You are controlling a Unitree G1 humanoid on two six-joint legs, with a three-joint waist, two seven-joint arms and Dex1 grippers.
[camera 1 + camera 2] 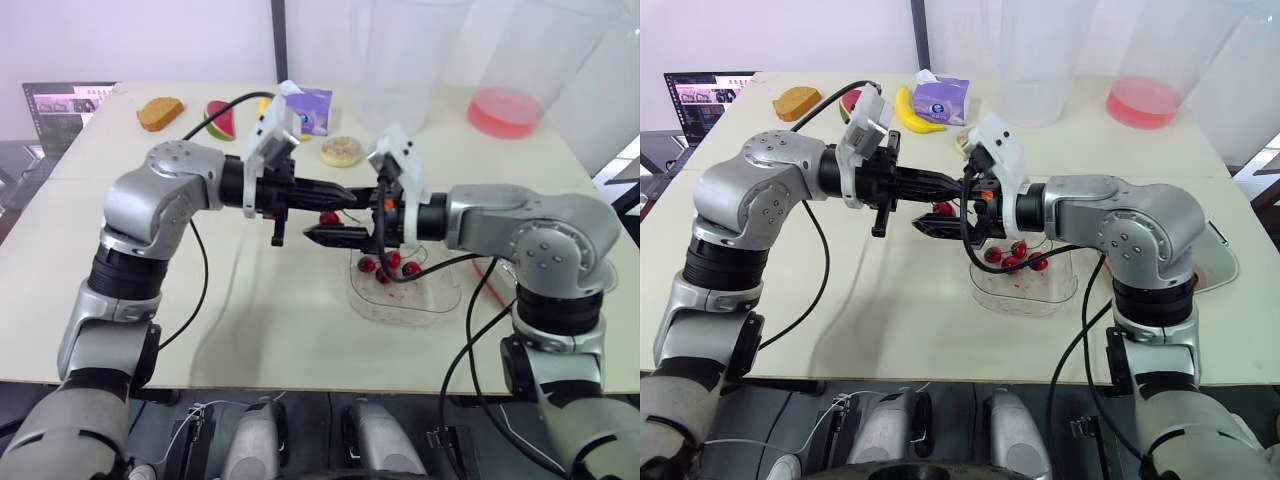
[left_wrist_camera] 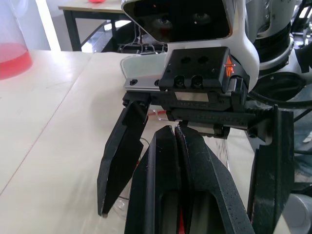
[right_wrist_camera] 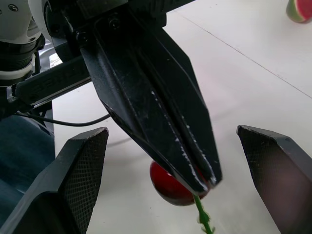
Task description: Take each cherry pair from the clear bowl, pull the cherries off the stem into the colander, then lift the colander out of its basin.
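Black fingers of my left hand (image 1: 348, 190) are clenched on a green stem (image 3: 201, 213), with a red cherry (image 3: 168, 187) right at their tips. My right hand (image 3: 170, 134) is released, its fingers spread either side. Both are above the clear bowl (image 1: 440, 300) of cherries (image 1: 385, 268) on the table (image 1: 270, 320).

We see both arms up, elbows bent out, forearms level, aimed head-on at each other. Left gripper (image 1: 346, 190) clamped tight, tips pinching cherry stem (image 3: 201, 215). Right gripper (image 1: 330, 213) gaping wide, its fingers (image 3: 83, 168) straddling left gripper's tips, one each side, clear gap to both.
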